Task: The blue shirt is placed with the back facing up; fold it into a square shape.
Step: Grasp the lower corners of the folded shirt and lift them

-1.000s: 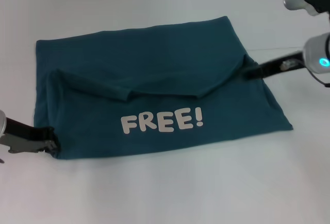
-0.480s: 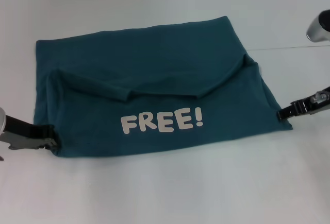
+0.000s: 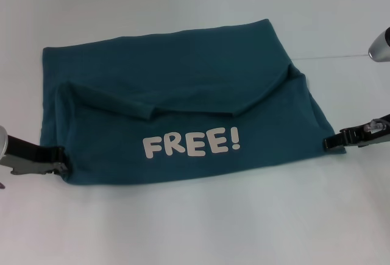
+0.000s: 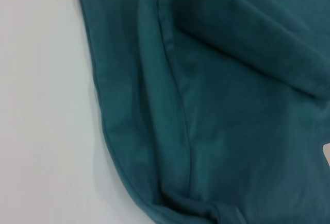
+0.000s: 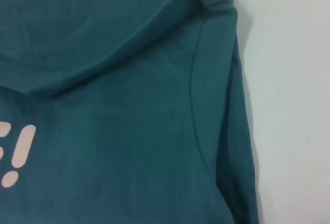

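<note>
The shirt (image 3: 177, 109) lies flat on the white table (image 3: 195, 228), partly folded, and serves as the reference for all positions below. Its near panel faces up with the white "FREE!" lettering (image 3: 191, 143) readable from the robot's side. At the shirt's near left corner the left gripper (image 3: 60, 166) sits low on the table with its tips against the cloth edge; they are pinching the fabric. At the shirt's near right corner the right gripper (image 3: 327, 144) lies just at the hem, its dark tips touching or nearly touching the cloth; whether they are spread or pinching the fabric cannot be told. Beyond the lettering, a folded-over flap (image 3: 183, 103) crosses the shirt with a creased, slightly raised edge. The far part of the shirt is plain and smooth. The wrist views show only cloth, seams, bare table and bits of the lettering.
</note>
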Robot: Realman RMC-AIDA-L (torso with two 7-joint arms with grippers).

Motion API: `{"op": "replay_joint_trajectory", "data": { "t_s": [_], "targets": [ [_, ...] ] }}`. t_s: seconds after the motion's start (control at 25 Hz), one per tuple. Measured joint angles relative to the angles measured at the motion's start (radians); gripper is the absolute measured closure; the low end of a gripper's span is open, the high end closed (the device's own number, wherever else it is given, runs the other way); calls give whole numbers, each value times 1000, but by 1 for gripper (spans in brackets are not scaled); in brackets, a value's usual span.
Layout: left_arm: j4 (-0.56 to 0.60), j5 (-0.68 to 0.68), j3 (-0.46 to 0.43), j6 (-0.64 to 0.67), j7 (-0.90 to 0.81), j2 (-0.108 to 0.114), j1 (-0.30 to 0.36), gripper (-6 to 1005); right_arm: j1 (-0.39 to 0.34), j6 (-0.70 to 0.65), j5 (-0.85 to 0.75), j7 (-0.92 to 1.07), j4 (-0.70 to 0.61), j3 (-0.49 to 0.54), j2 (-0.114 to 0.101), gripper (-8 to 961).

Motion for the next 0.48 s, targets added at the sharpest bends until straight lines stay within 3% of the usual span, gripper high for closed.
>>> {"op": "replay_joint_trajectory", "data": {
  "t_s": [0.28, 0.48],
  "targets": [
    [0, -1, -1, 0, 1, 0, 0, 919, 0, 24, 0, 1, 31, 0, -1, 164],
    [0, -2, 2, 0, 2, 0, 0, 918, -1, 48, 1, 3, 52, 0, 0, 236]
  ]
}}
